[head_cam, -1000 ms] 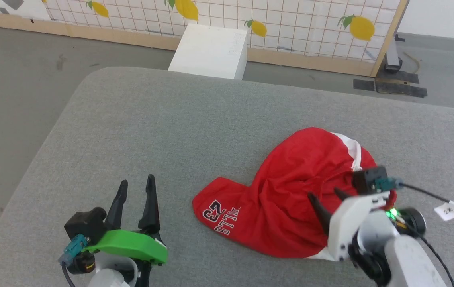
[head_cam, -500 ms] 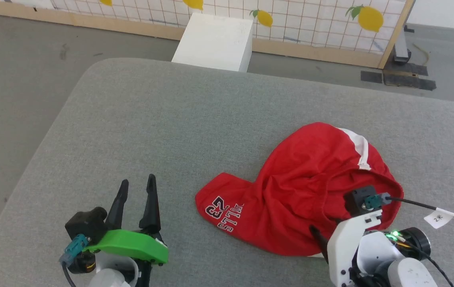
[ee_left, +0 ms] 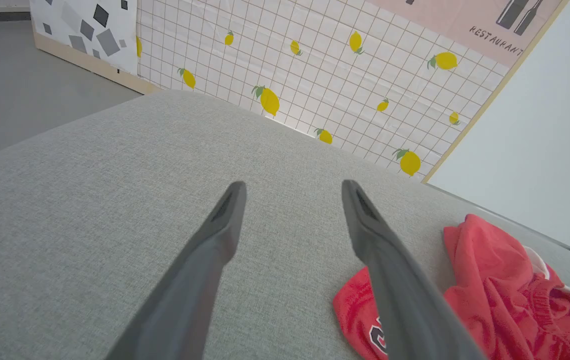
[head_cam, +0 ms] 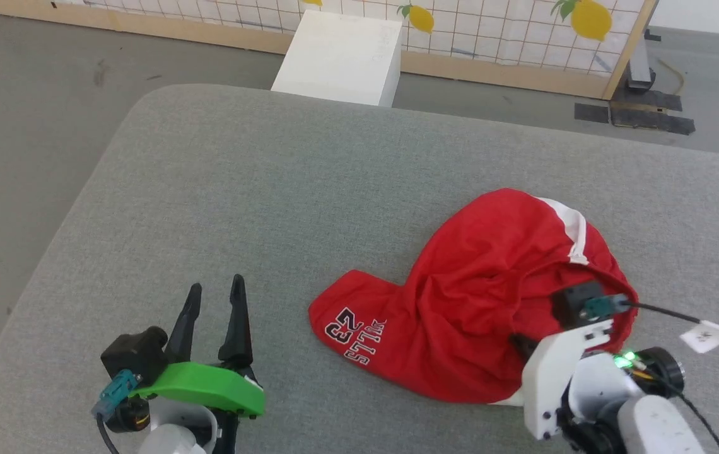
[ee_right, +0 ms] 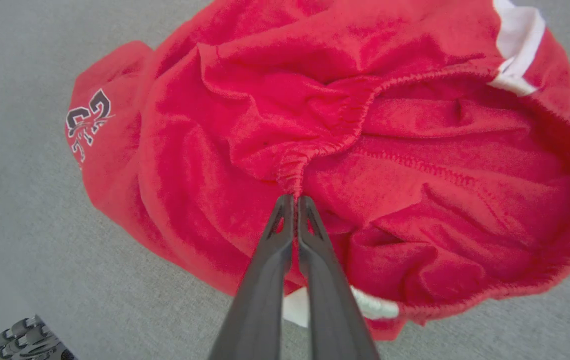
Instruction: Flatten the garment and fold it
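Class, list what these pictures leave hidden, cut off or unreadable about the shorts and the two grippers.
- The right gripper: in the head view its white casing hides part of the fingers.
- The shorts: the second leg is buried under bunched fabric.
- The print: a fold hides part of its lettering in the head view; it is blurred in the right wrist view.
- The left gripper: in the left wrist view one finger covers the print, and the edges cut off the shorts.

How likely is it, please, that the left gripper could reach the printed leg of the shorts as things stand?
Probably yes: the left gripper stands open beside the printed leg, with only bare grey cushion between them; the right gripper pinches the waistband farther off.
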Robot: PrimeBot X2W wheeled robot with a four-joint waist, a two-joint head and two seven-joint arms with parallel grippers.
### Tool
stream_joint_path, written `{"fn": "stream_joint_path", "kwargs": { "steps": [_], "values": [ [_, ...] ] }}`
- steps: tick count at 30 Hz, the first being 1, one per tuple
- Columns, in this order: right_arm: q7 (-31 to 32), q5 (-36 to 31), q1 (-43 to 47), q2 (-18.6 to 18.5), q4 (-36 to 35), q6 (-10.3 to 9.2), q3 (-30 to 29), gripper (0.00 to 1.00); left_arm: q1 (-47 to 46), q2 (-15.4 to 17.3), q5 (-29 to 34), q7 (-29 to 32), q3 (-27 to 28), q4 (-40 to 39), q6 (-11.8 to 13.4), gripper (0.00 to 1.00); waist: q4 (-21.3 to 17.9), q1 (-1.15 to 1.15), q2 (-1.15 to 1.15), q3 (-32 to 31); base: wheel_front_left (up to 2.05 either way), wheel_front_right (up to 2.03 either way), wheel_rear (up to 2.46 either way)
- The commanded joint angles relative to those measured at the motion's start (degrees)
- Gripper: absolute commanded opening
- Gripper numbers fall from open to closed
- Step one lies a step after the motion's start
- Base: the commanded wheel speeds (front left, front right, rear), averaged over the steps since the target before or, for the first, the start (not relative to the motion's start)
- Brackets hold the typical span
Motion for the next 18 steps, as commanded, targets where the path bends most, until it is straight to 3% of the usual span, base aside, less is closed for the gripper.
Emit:
{"fn": "stream_joint_path", "kwargs": {
  "steps": [1, 5, 10, 18],
  "values": [
    [-0.84, 0.80, -0.84, -0.02, -1.08, -0.06, -0.76, 0.00, -0.32, -0.13, -0.50, -0.27, 0.21, -0.05, 0.25, 1.00, -0.10, 0.00, 0.00, -0.09, 0.00, 0.00, 0.00],
    [-2.18, 1.95, -0.08, -0.02, -4.80, -0.06, -7.13, 0.00, -0.24, -0.13, -0.44, -0.27, 0.36, -0.13, 0.20, 1.00, -0.44, 0.00, 0.00, -0.22, 0.00, 0.00, 0.00],
    [-2.66, 2.03, 0.59, -0.02, -7.23, -0.06, -21.10, 0.00, -0.18, -0.13, -0.34, -0.27, 0.37, -0.17, 0.18, 1.00, -1.01, 0.00, 0.00, -0.22, 0.00, 0.00, 0.00],
    [-0.16, 0.42, 2.44, -0.02, -0.60, -0.06, -37.78, 0.00, -0.52, -0.13, -0.27, -0.27, 0.07, 0.25, -0.16, 1.00, -1.41, 0.00, 0.00, 0.00, 0.00, 0.00, 0.00]
  ]
}}
